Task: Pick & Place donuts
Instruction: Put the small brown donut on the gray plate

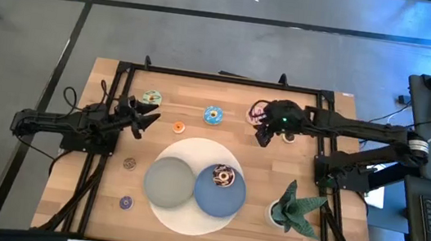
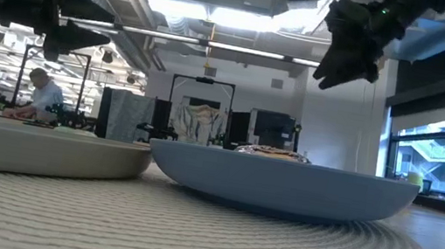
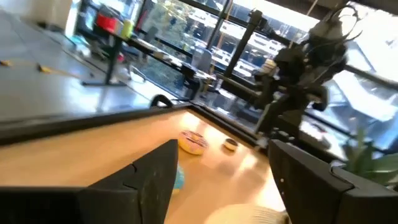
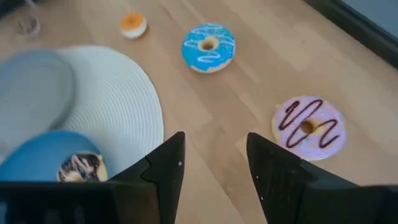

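Note:
My right gripper (image 1: 263,137) hangs open above the bare wood, between the pink donut (image 4: 308,126) and the white mat (image 4: 118,99). It touches nothing. The blue donut (image 4: 208,46) and the tiny orange one (image 4: 133,25) lie farther off. The chocolate sprinkled donut (image 4: 81,167) lies flat on the blue plate (image 1: 226,202). My left gripper (image 1: 149,121) waits open near the table's left side, beside the yellow-green donut (image 1: 152,96). A tiny brown donut (image 1: 130,162) and a purple one (image 1: 126,203) lie on the wood left of the mat.
A grey plate (image 1: 169,182) sits beside the blue plate on the round white mat. A potted plant (image 1: 295,208) stands near the table's right near corner. A black frame runs along the table's edges. Another tiny brown donut (image 3: 231,145) lies close to the pink one.

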### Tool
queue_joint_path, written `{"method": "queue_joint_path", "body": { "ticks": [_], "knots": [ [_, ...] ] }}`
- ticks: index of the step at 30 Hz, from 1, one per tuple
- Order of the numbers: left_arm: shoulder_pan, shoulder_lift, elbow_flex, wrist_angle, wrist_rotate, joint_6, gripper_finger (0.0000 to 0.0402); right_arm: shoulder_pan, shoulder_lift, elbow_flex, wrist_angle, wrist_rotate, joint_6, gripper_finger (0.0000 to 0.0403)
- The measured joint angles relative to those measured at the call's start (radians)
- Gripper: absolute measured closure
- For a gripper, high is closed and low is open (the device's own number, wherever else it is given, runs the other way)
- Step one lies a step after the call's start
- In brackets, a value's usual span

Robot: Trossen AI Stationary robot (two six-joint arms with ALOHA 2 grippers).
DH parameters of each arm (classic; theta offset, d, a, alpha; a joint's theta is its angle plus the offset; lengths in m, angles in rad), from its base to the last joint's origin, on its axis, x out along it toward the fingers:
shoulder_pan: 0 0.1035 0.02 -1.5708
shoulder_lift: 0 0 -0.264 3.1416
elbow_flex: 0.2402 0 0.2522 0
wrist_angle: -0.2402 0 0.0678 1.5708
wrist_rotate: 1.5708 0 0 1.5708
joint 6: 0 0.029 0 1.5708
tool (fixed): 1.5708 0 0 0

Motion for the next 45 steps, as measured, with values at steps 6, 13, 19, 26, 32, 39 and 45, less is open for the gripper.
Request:
{"method": "queue_joint_path", "body": {
  "ticks": [6,13,19,26,32,39,45],
  "knots": [
    [0.003,0.010,0.035,-0.009,-0.002,-0.057,0.0158,0.000,-0.017,-0.075,0.034,-0.003,0.062,0.0228],
    [0.000,0.198,0.318,-0.517,-0.013,-0.123,0.0170,-0.007,-0.016,-0.081,0.069,-0.005,0.030,0.0228],
    [0.000,0.512,0.575,-1.001,0.143,-0.341,0.0179,-0.033,-0.016,-0.081,0.078,-0.014,-0.012,0.0228],
    [-0.033,0.844,0.647,-1.182,0.439,-0.340,0.0193,-0.040,-0.016,-0.081,0.078,-0.125,-0.026,0.0228],
    [-0.135,1.074,0.647,-1.260,0.512,-0.330,0.0211,-0.038,-0.016,-0.080,0.077,-0.170,-0.049,0.0228],
    [-0.247,1.212,0.647,-1.226,0.524,-0.345,0.0228,-0.038,-0.015,-0.080,0.076,-0.171,-0.049,0.0228],
    [-0.315,1.279,0.647,-1.200,0.524,-0.348,0.0231,-0.038,-0.015,-0.080,0.076,-0.171,-0.049,0.0228]
  ]
}}
